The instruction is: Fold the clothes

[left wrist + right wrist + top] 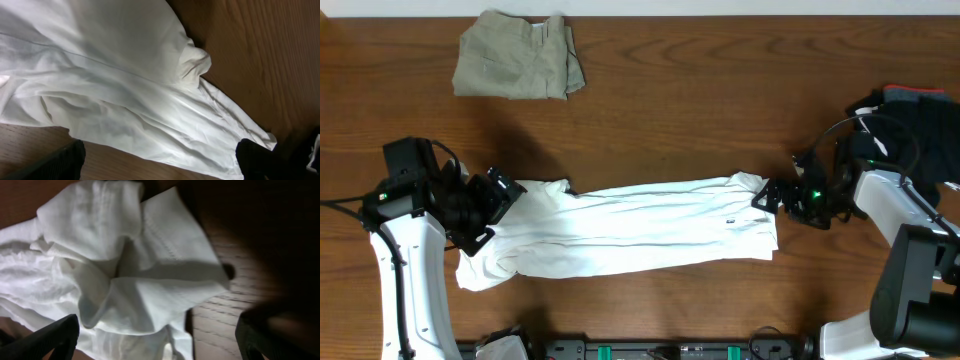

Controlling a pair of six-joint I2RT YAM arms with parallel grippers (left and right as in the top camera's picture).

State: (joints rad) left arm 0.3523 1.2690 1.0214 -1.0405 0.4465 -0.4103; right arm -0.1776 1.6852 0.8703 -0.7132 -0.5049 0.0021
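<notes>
The clothes are chiefly a white T-shirt (640, 225), lying crumpled in a long band across the middle of the table. My left gripper (503, 207) is at its left end, open. In the left wrist view the shirt (125, 75) covers about half the frame, and its edge runs between the spread fingers (60, 164) of the gripper (160, 167). My right gripper (767, 195) is at the shirt's right end, open. There the bunched hem (125, 265) lies under the gripper (160, 340), and nothing is clamped. Folded khaki trousers (517, 55) lie at the back left. A black bundle (920, 125) lies at the far right.
Brown wooden table (700, 90) under everything. The black bundle sits just behind my right arm (895, 205). The trousers sit near the back edge, well apart from the shirt. The left arm's white link (415, 280) runs along the front left.
</notes>
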